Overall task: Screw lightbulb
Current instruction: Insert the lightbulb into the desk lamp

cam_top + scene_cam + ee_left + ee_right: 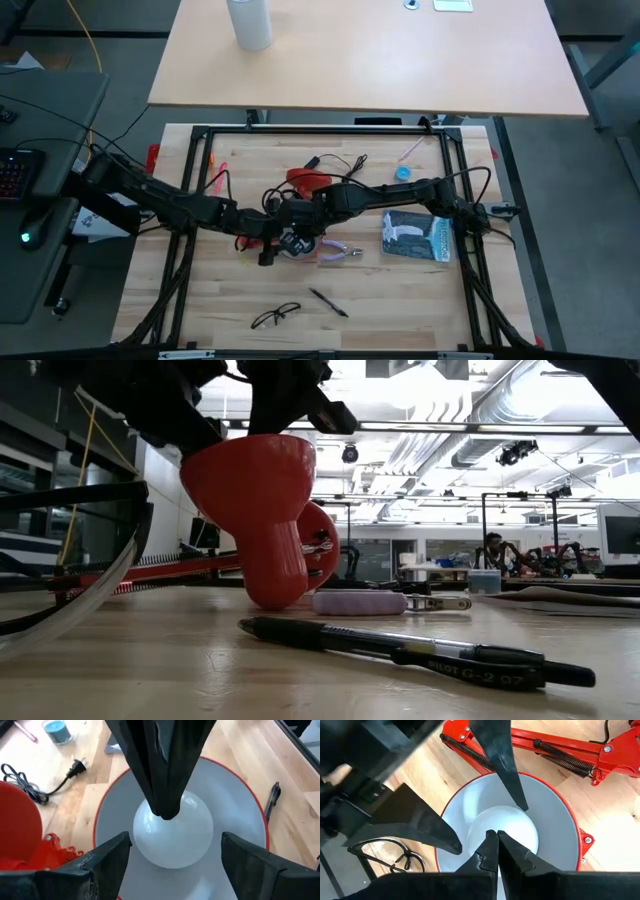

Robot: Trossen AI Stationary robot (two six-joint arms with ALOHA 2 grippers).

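High view: two arms meet at the middle of the worktop (pixel 400 300), the left pincer (pixel 272 245) and right pincer (pixel 296 240) close together over one red lamp (pixel 305 180). Beside the right pincer lies one pair of pliers (pixel 340 252); nearer the worktop's front edge are one pen (pixel 328 302) and one pair of glasses (pixel 275 316). One white cylinder (pixel 249 22) stands on the far table.

Low view: the lamp's one red shade (pixel 255 490) hangs tilted under the pincers, mouth upward. The pen (pixel 420 648) lies in front, the pliers (pixel 385 602) behind it.

Left wrist view: one lightbulb (pixel 172 832) sits in the white-lined shade (pixel 240 815). The left pincer (pixel 172 865) stands wide open, its fingers (pixel 107 860) on either side of the bulb without touching it. The right pincer (pixel 167 810) comes down onto the bulb's top, blocking part of it. One clear jar with blue contents and one plug (pixel 75 767) lie beyond.

Right wrist view: the right pincer (pixel 497 847) is closed, tips touching the lightbulb (pixel 515 827) but gripping nothing. One left finger (pixel 502 760) crosses the shade's rim (pixel 570 820).
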